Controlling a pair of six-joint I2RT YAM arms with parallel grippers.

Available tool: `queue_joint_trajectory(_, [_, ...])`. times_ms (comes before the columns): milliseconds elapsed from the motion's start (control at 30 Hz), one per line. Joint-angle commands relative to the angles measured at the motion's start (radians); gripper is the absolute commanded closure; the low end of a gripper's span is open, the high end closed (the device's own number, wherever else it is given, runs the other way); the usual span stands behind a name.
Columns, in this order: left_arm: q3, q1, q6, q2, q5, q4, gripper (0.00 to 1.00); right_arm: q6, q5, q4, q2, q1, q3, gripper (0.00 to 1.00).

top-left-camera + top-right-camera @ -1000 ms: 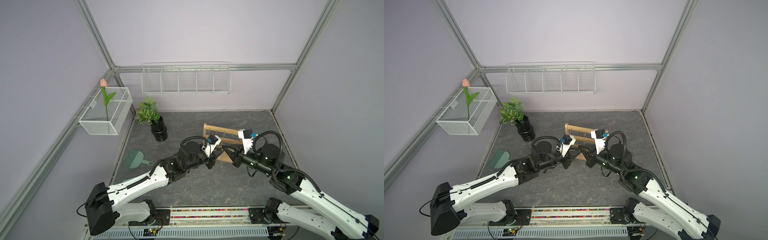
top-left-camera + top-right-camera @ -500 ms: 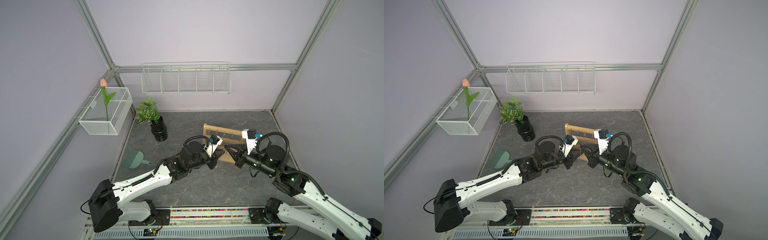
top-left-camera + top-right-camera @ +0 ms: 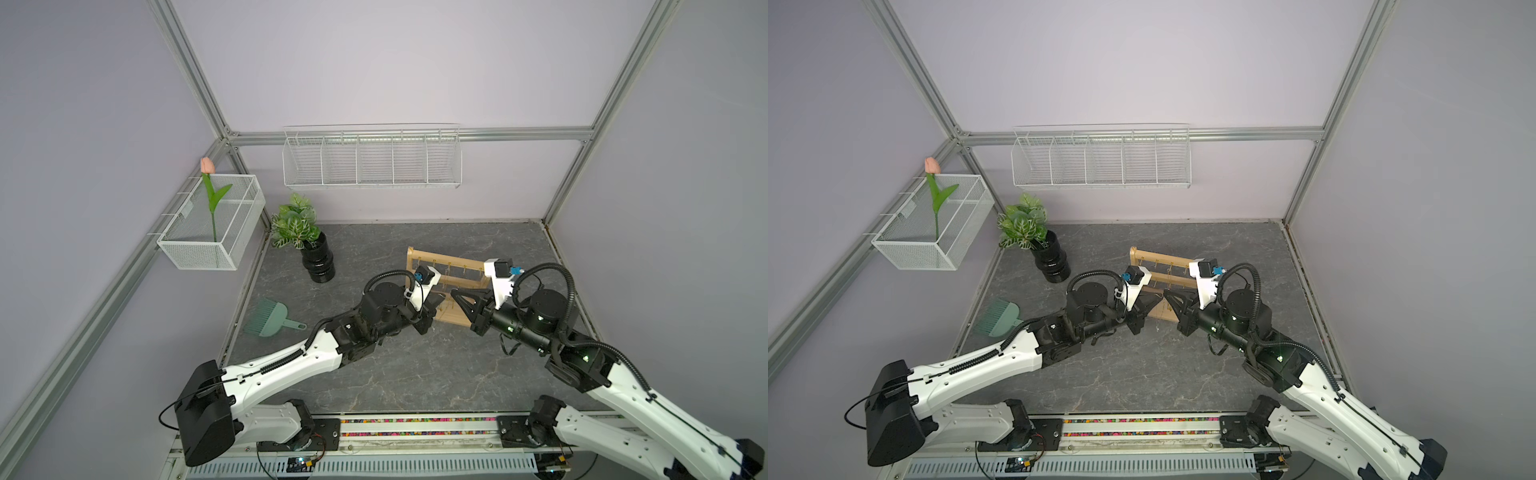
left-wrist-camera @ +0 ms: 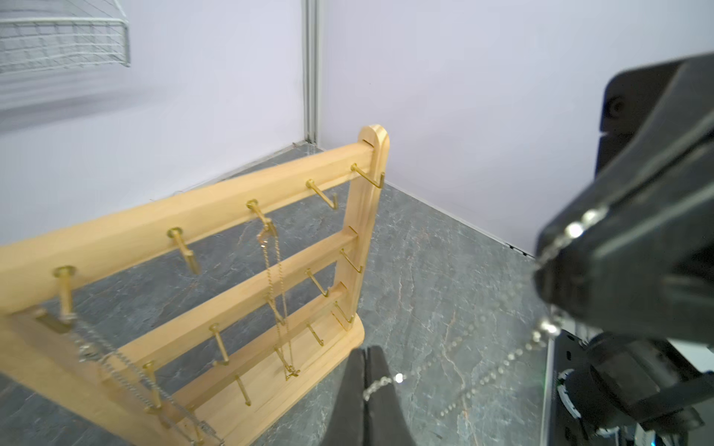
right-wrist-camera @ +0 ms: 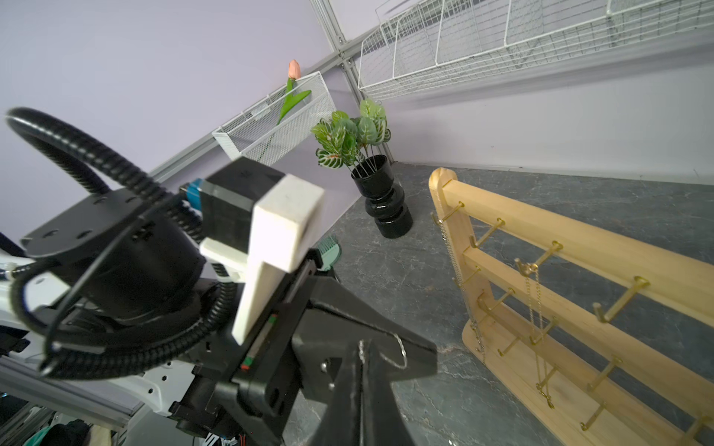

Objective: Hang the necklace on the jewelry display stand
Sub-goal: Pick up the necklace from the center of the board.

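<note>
Silver bead-chain necklace (image 4: 380,384) in front of the jewelry display stand (image 4: 232,200)
The chain sags in mid-air; the light-wood stand is upright, three crossbars with gold hooks, near the tabletop's (image 3: 415,374) middle.

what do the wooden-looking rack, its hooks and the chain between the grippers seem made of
The light wooden rack looks like pale unpainted wood, smooth and matt, with faint grain. The small gold hooks are probably bent metal wire, shiny and brass-coloured. The silver bead chain is likely metal, with bright glints on its tiny beads; solid or plated cannot be told.
</note>
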Motion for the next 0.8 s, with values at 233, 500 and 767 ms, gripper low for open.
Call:
queue_joint_trajectory(233, [0.153, -0.017, 0.014, 0.004, -0.193, -0.112, 1.0, -0.095, 0.081, -0.17, -0.015, -0.023, 0.023, 0.93])
queue_joint_trajectory(500, [0.306, -0.037, 0.071, 0.081, -0.195, -0.204, 1.0, -0.178, 0.191, -0.238, -0.004, -0.024, 0.075, 0.93])
queue_joint_trajectory(767, [0.444, -0.06, 0.107, 0.184, -0.181, -0.289, 1.0, -0.253, 0.356, -0.263, 0.003, -0.04, 0.131, 0.93])
